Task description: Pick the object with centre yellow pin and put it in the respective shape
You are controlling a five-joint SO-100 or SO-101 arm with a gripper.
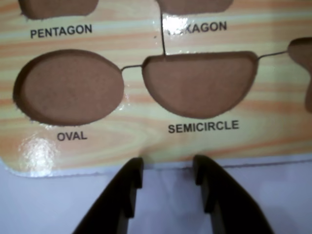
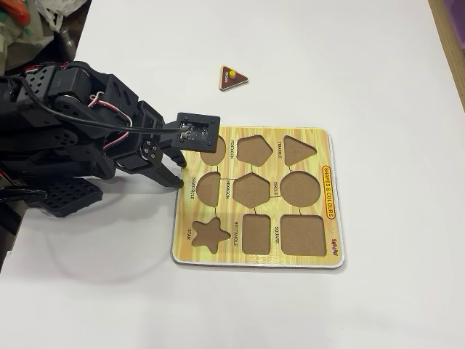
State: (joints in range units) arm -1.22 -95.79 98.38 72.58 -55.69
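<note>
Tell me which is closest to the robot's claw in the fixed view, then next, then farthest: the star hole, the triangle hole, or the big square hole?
From the gripper:
1. Star hole, bottom-left of the board.
2. Triangle hole, top right.
3. Square hole, bottom-right corner.

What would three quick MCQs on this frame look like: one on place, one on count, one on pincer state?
1. Where is the triangle piece in the fixed view?
A. On the bare table beyond the board
B. In the TRIANGLE cutout
C. Between the fingers

2. How many cutouts on the shape board hold a piece?
A. None
B. One
C. Three

3. What state is the pincer in?
A. Shut on the piece
B. Open and empty
C. Out of view

Key:
1 A, it lies on the white table, apart from the board.
2 A, every cutout visible in the fixed view shows bare brown, the TRIANGLE cutout included.
3 B, the wrist view shows a clear gap between the fingers at the board's edge.
</note>
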